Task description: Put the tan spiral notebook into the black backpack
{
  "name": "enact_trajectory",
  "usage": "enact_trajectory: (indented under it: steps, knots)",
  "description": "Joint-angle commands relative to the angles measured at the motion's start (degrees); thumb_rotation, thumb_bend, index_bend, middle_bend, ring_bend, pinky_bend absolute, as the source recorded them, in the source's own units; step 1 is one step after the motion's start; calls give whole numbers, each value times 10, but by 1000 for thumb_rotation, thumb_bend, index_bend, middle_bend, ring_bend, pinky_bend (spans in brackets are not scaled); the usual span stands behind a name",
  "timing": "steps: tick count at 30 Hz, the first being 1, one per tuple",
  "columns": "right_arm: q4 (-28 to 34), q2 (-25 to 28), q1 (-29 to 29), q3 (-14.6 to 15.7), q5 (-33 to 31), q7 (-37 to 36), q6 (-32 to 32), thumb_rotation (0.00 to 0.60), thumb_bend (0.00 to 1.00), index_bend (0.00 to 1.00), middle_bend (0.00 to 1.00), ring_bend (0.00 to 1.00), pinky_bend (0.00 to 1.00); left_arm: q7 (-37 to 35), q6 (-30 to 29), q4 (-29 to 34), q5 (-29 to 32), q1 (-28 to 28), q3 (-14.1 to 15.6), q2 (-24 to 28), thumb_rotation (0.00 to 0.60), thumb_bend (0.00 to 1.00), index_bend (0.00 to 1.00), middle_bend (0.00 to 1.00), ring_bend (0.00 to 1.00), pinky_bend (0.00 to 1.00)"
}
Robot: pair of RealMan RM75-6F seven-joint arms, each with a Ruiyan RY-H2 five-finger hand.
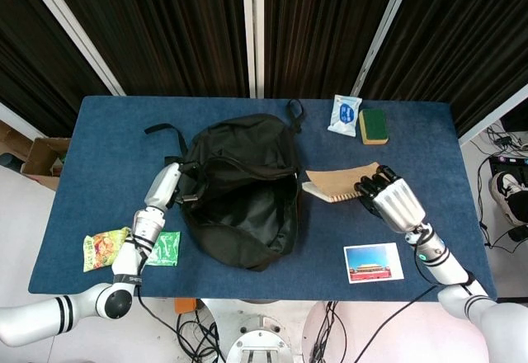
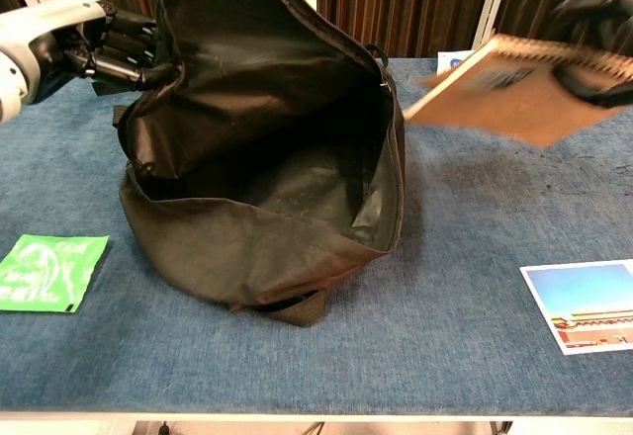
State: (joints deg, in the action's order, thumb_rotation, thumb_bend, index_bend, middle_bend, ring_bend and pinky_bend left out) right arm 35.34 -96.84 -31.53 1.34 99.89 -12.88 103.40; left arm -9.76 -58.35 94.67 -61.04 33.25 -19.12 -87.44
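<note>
While the left hand (image 1: 169,188) grips its soft fabric rim, the black backpack (image 1: 239,191) gapes at centre frame; the right hand (image 1: 389,199) clasps the flat tan spiral notebook (image 1: 342,183) aloft, right of the bag.

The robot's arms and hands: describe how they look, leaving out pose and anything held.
Both arms are glossy white tubes with black rings at the joints. The left robot hand has a silver-white back and black jointed fingers. The right robot hand has a ribbed silver back and black fingers, a silver wrist carrying a small green dot, and a thin black cable along the forearm.
</note>
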Motion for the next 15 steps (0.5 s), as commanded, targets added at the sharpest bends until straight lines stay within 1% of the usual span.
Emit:
enact_trajectory:
  steps: [1,4,8,11,15]
  knots:
    - [87,68,4,4,54,45,78,600,608,942,817,660,506,9,14,15,16,12,-11,13,600,464,563,576,489,393]
    - [159,101,-15,7,99,86,99,600,607,943,818,660,514,15,31,27,35,25,-22,25,600,464,562,576,490,393]
    - [248,124,-53,6,161,136,84,600,603,943,821,664,524,20,54,39,66,44,-39,40,600,463,557,575,489,393]
    - [286,123,-85,0,194,161,51,600,602,945,822,665,531,19,66,50,87,55,-51,53,600,463,556,575,489,393]
    - [298,103,-125,-17,214,162,9,600,597,946,822,665,532,5,84,63,114,63,-64,71,600,463,555,575,490,393]
